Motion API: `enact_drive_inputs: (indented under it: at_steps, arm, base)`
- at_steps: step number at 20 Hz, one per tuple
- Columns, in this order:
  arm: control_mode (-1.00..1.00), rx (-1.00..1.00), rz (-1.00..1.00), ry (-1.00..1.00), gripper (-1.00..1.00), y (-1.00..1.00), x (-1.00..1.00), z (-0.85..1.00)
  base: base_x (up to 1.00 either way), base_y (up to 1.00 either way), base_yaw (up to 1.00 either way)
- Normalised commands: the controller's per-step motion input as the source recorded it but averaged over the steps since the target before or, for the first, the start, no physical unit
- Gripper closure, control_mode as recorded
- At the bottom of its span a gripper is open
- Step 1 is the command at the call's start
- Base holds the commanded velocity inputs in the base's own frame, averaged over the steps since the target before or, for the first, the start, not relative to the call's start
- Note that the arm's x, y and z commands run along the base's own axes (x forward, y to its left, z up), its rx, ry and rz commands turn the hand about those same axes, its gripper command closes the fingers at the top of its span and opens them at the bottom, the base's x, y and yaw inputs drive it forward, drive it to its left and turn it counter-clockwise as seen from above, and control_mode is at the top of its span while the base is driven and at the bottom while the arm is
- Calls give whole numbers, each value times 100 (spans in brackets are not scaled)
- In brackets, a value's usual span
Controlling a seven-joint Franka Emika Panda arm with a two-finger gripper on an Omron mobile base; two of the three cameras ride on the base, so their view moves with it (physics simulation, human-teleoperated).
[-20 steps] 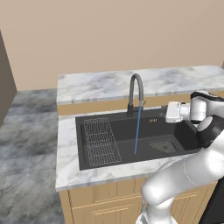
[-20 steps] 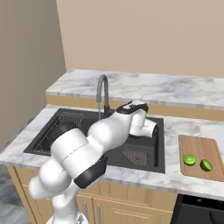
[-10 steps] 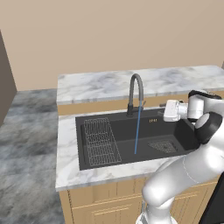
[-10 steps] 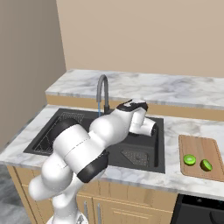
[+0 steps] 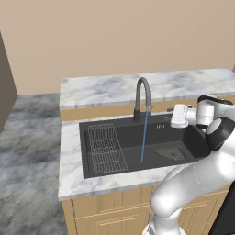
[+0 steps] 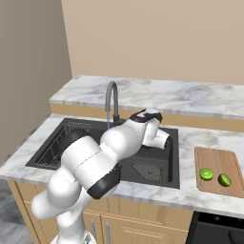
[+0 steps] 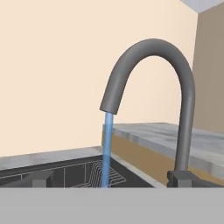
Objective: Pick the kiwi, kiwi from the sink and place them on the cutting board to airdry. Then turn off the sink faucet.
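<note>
Two lime-green kiwis [image 6: 206, 174] [image 6: 224, 179] lie side by side on the brown cutting board [image 6: 214, 156], right of the sink [image 6: 66, 138]. The dark gooseneck faucet [image 5: 142, 98] pours a blue stream into the black sink [image 5: 128, 133]; its small lever [image 5: 149, 109] sticks out at the side. My gripper [image 5: 169, 111] hangs over the sink's back right part, level with the faucet's lower stem and pointing at it from the right. In the hand view my gripper [image 7: 112, 180] is open and empty, with the faucet [image 7: 183, 100] close ahead and one fingertip [image 7: 188, 178] in front of its base.
A wire rack [image 5: 106, 147] lies in the sink's left half and a mesh drain grate [image 5: 170, 153] in its right half. A raised marble ledge [image 5: 114, 89] runs behind the faucet. My arm [image 6: 109, 152] arches over the sink's middle.
My hand has edged slightly left toward the faucet. Its jaws have stayed open, and the water keeps running.
</note>
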Motion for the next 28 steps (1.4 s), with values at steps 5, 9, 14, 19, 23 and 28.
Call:
enact_drive_inputs:
  at_steps: [5, 9, 14, 19, 23, 28]
  arm:
    - [-100, 0, -3, -3, -100, 12, 4, 0]
    - [-100, 0, -4, -2, -100, 20, 6, 0]
    - [-100, 0, -5, 0, -100, 21, 10, 0]
    - [-100, 0, -5, 0, -100, 9, 20, 0]
    - [-100, 0, -4, 0, -100, 0, 35, 0]
    - [-100, 0, -2, 1, -100, 0, 32, -2]
  base:
    - [0, 0, 0]
    - [0, 0, 0]
    - [0, 0, 0]
    - [0, 0, 0]
    - [0, 0, 0]
    - [0, 0, 0]
